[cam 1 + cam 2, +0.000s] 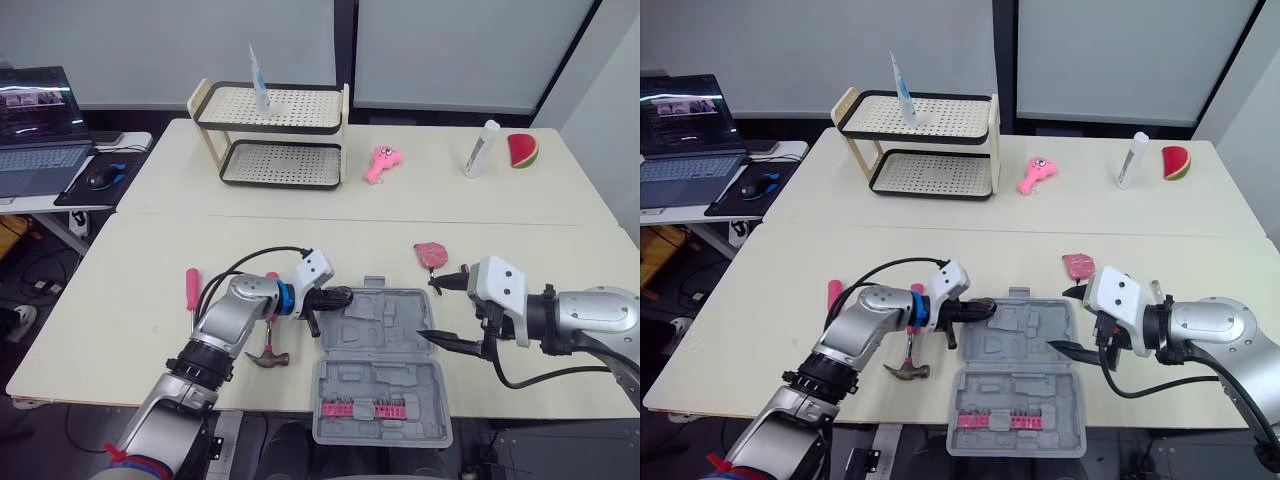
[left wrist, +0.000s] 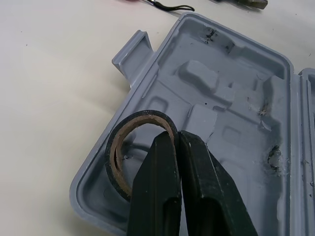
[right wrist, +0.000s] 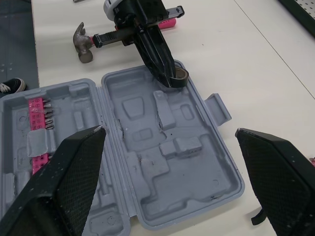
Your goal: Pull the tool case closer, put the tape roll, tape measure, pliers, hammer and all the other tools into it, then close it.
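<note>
Tape roll (image 2: 116, 162) at the corner of the tool case (image 1: 385, 330)
Left claw (image 2: 176, 135) pinches the roll's wall, holding it nearly flat, probably to slot it into the tray; contact is hard to tell. Right claw (image 1: 432, 310) gapes wide beside the case, empty. Hammer (image 1: 268, 355) lies on the tabletop (image 1: 150, 300).

The left gripper (image 2: 178, 141) pinched the rim of the black tape roll (image 2: 121, 150), nearly flat in a corner of the open grey tool case (image 2: 236, 98) on the tabletop (image 2: 49, 73).
</note>
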Controlling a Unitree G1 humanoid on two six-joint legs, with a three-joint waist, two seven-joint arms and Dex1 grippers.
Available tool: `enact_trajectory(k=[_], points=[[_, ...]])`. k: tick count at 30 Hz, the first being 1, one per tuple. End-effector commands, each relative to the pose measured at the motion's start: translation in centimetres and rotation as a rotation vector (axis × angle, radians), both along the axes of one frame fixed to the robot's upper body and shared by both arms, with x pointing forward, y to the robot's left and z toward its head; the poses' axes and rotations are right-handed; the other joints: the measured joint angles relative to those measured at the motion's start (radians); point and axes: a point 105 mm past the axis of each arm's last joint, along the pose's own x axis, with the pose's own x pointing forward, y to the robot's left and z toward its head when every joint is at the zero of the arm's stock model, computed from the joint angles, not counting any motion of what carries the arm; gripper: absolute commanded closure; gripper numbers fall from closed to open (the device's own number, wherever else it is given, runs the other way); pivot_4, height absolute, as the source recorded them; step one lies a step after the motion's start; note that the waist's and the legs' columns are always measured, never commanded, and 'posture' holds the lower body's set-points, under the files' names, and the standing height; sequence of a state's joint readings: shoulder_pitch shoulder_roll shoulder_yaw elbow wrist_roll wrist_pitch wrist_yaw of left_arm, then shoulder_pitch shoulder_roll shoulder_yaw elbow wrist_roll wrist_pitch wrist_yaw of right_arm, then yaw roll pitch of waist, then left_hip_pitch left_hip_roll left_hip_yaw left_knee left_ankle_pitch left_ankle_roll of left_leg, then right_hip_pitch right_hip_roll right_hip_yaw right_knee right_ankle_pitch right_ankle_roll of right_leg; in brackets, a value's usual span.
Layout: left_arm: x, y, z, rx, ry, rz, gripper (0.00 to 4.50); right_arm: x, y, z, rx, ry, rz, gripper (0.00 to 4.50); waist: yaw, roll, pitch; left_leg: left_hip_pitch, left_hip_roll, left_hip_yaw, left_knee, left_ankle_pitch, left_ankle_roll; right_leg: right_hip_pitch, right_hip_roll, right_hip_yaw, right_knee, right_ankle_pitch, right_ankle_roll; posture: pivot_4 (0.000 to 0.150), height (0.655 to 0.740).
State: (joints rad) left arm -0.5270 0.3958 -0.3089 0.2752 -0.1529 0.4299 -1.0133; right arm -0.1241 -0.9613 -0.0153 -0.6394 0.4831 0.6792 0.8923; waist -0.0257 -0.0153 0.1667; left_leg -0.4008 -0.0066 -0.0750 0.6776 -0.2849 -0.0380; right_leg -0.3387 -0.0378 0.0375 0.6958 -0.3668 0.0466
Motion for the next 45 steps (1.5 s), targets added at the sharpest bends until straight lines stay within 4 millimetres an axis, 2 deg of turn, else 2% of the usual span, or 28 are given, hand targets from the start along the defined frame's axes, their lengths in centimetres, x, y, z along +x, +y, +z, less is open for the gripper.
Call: enact_trajectory(k=[1,12,16,19,27,30,35,43,45], points=[[0.3,0.0,0.1,0.013,-0.027,-0.002,4.48,-0.3,0.2,0.6,-0.017,-0.039,0.016,0.0,0.0,0.0,0.0,0.0,0.0,0.0,0.0,0.0,0.0,0.0,0.0,0.0,0.0,0.0,0.0,0.15,0.729],[0.5,0.1,-0.6,0.031,-0.024,0.028,4.48,-0.3,0.2,0.6,-0.021,-0.044,0.015,0.0,0.0,0.0,0.0,0.0,0.0,0.0,0.0,0.0,0.0,0.0,0.0,0.0,0.0,0.0,0.0,0.15,0.729],[0.8,0.0,0.0,0.005,-0.029,0.054,4.48,-0.3,0.0,0.6,-0.027,-0.042,0.013,0.0,0.002,0.0,0.0,0.0,0.0,0.0,0.0,0.0,0.0,0.0,0.0,0.0,0.0,0.0,0.0,0.15,0.729],[1.1,0.1,1.1,-0.01,-0.051,0.072,3.77,-0.4,0.0,0.6,-0.029,-0.035,0.014,0.0,0.001,0.0,0.0,0.0,0.0,0.0,0.0,0.0,0.0,0.0,0.0,0.0,0.0,0.0,0.0,0.15,0.729],[0.3,0.5,5.6,-0.073,-0.16,0.056,1.4,-0.5,-0.1,0.6,-0.025,-0.036,0.009,0.0,0.001,0.0,0.0,0.0,0.0,0.0,0.0,0.0,0.0,0.0,0.0,0.0,0.0,0.0,0.0,0.15,0.729],[-0.3,0.5,6.2,-0.082,-0.204,0.01,1.4,-0.4,0.0,0.5,-0.021,-0.037,0.009,0.0,0.001,0.0,0.0,0.0,0.0,0.0,0.0,0.0,0.0,0.0,0.0,0.0,0.0,0.0,0.0,0.15,0.729],[-1.0,0.7,5.0,-0.076,-0.205,-0.053,1.4,-0.4,0.2,0.5,-0.018,-0.038,0.014,0.0,0.001,0.0,0.0,0.0,0.0,0.0,0.0,0.0,0.0,0.001,0.0,0.0,-0.001,0.0,0.0,0.15,0.729],[-0.4,0.6,4.0,-0.065,-0.207,-0.056,3.89,-0.5,0.2,0.5,-0.018,-0.033,0.017,0.0,0.001,0.0,0.0,0.0,0.0,0.0,0.0,0.0,0.0,0.001,0.0,0.0,-0.001,0.0,0.0,0.15,0.729],[-0.4,0.4,3.7,-0.065,-0.202,-0.06,3.89,-0.5,0.2,0.5,-0.018,-0.033,0.016,0.0,0.002,0.0,0.0,0.0,0.0,0.0,0.0,0.0,0.0,0.001,0.0,0.0,-0.001,0.0,0.0,0.15,0.729]])
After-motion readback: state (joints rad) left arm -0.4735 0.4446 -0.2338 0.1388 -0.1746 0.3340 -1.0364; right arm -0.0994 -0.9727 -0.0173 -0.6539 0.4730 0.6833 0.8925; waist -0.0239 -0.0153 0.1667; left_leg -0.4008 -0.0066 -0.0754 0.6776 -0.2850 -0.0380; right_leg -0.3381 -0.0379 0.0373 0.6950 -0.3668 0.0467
